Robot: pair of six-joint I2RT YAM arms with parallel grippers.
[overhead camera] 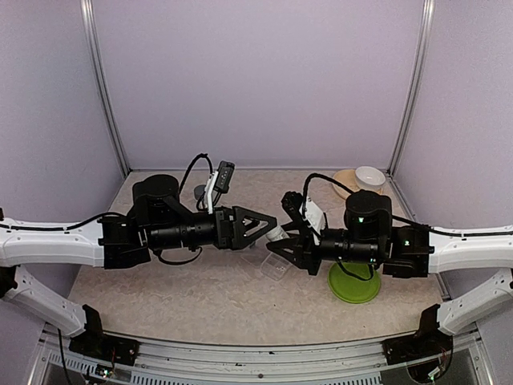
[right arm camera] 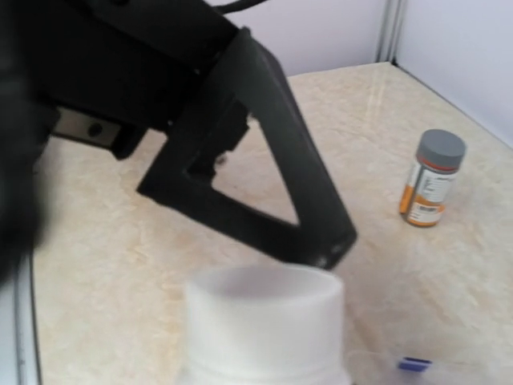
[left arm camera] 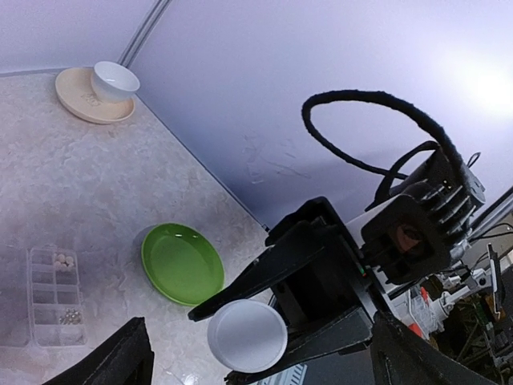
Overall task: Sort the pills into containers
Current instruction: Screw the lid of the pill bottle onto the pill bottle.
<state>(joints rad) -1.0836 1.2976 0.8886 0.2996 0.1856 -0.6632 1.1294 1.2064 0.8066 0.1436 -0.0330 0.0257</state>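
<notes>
**Two hands face to face above the pill box**

A white bottle [left arm camera: 247, 335] is pinched in the right hand [overhead camera: 286, 241] and held off the surface [overhead camera: 200, 281], with its cap [right arm camera: 260, 309] pointed at the left hand [overhead camera: 268, 227]. The left hand is spread wide. Its fingers [left arm camera: 120, 357] are seen at the two lower corners of the left wrist view, with the cap roughly centred in the gap between them.

The bottle's long axis is judged to run along the line joining the two hands, so the cap is met end-on. The left hand is the free one and sits just beside the cap. The step in hand is judged to be closing those spread fingers on the bottle to take it from the right hand.

The pill box [left arm camera: 44, 290] lies flat on the surface, at lower left in the left wrist view and just below the meeting hands in the top view. A few pills [left arm camera: 62, 259] are seen in two of its compartments. A green plate [left arm camera: 183, 263] lies to its right in the left wrist view.
</notes>
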